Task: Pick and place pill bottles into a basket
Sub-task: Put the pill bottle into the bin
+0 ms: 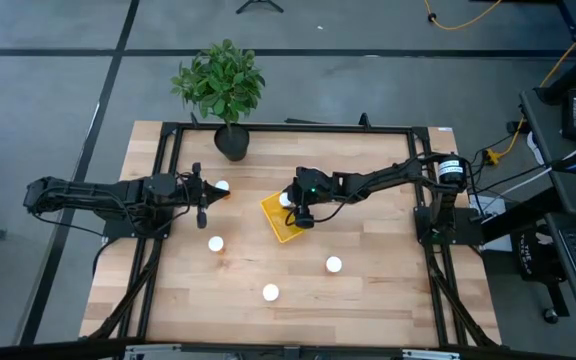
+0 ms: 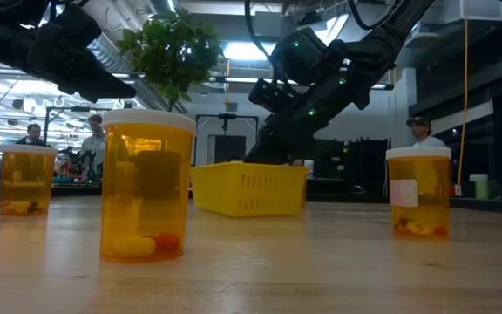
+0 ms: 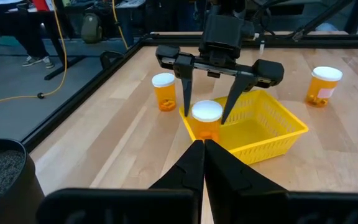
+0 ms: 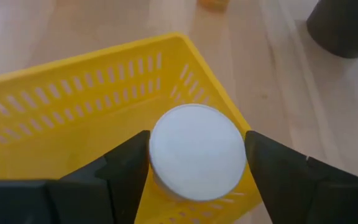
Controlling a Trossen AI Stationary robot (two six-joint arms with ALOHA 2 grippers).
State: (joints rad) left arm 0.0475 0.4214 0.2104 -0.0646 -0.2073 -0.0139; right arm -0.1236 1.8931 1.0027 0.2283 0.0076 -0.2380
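A pill bottle sits squarely between the two dark fingers of the right gripper, its white cap filling the gap, one finger at the cap's 9 o'clock and the other at its 3 o'clock. The jaws are spread and look to touch the cap's sides, though I cannot tell whether they press on it. In the left wrist view the same bottle stands upright over the basket's near corner, its orange body partly behind the yellow wall.

The basket lies near the table's middle in the high view, turned askew, and the right gripper hangs over its 12 o'clock end, the right arm reaching in from 3 o'clock.

Other pill bottles stand loose on the wooden table: from the basket, one at 9 o'clock, one at about 4 o'clock, one at 6 o'clock (all apart from each other), and one at about 10 o'clock, just beside the left gripper.

The left gripper is at the table's 9 o'clock side, pointing toward the basket; its fingers are pressed together with nothing between them.

A black pot with a green plant stands at the table's 12 o'clock edge. People show in the room behind the table.
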